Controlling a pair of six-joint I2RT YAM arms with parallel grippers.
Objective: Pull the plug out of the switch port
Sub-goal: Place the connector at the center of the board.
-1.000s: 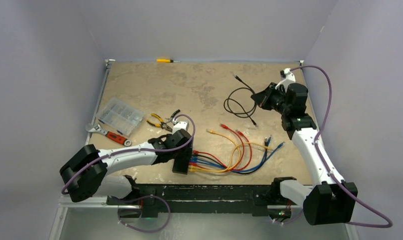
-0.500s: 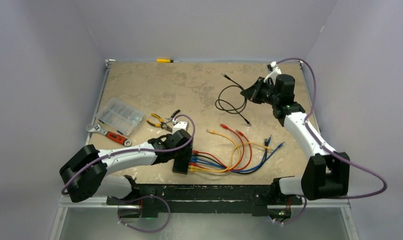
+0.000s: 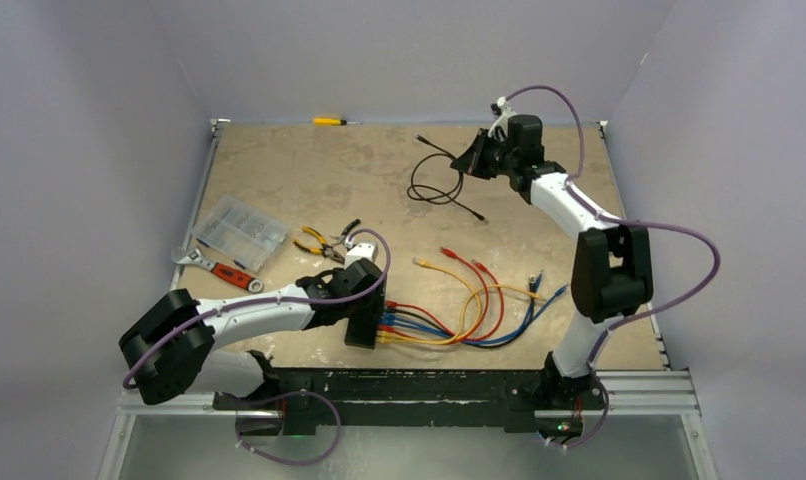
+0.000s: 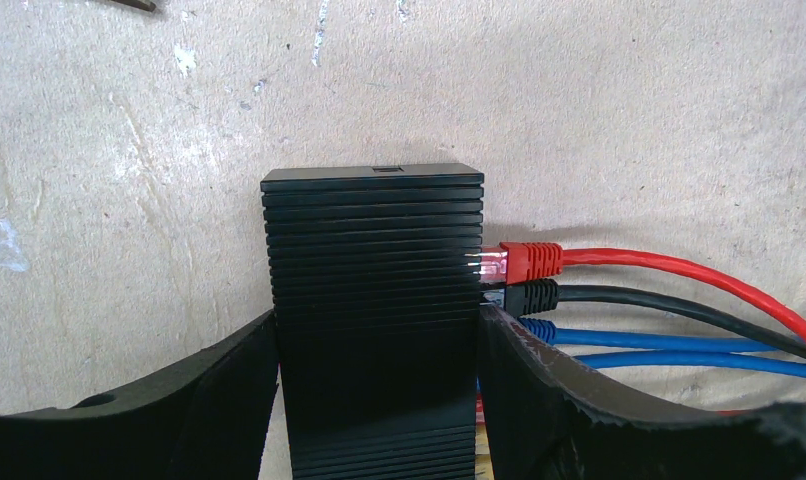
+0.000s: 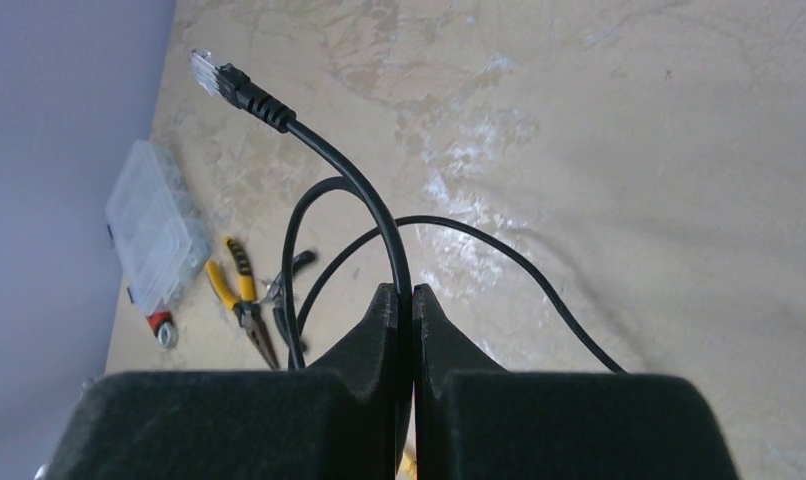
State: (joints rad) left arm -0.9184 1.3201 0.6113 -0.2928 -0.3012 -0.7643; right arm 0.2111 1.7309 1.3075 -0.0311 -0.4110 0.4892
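Observation:
The black switch (image 3: 363, 318) lies near the table's front edge, with red, black, blue and orange cables (image 3: 459, 322) plugged into its right face. My left gripper (image 3: 362, 300) is shut on the switch (image 4: 374, 300), a finger on each long side; a red plug (image 4: 524, 261) and a black plug (image 4: 529, 296) sit in its ports. My right gripper (image 3: 471, 160) is at the far side of the table, shut on a loose black cable (image 3: 434, 185). In the right wrist view the cable (image 5: 379, 225) runs up from the closed gripper (image 5: 404, 305) to a free plug (image 5: 229, 85).
A clear compartment box (image 3: 241, 232), a red-handled wrench (image 3: 219, 269) and yellow pliers (image 3: 319, 242) lie at the left. A yellow screwdriver (image 3: 331, 121) lies at the back edge. Loose cable ends (image 3: 534, 285) spread right of the switch.
My right arm has swung left and toward the back of the table, carrying the black cable with it. The left arm and switch have not moved.

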